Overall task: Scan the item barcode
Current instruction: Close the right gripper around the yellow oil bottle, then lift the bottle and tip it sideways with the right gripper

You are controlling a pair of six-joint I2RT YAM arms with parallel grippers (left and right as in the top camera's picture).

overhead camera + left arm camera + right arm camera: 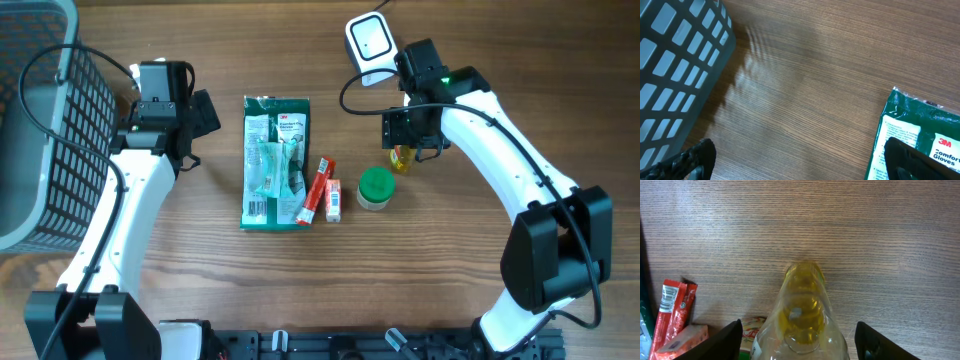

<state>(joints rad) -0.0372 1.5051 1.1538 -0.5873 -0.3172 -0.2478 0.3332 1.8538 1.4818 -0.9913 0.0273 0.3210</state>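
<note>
Small clear bottle (801,312) of yellow liquid on the counter (890,230), near the green-lidded jar (376,188). The fingers (730,342) of the right gripper (799,347) straddle it closely, though contact cannot be told, and the left gripper (802,165) hangs wide and empty. Judged light, rigid, smooth and round, hence prone to slip: best gripped across the body, leaving the label exposed.

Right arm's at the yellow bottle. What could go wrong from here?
1. The right gripper straddles the yellow bottle, but firm contact isn't visible; the round body could slip or tip on lifting.
2. The green-lidded jar sits close beside the bottle and could get knocked.
3. The arm's own cable loops right by that wrist and might snag.
</note>
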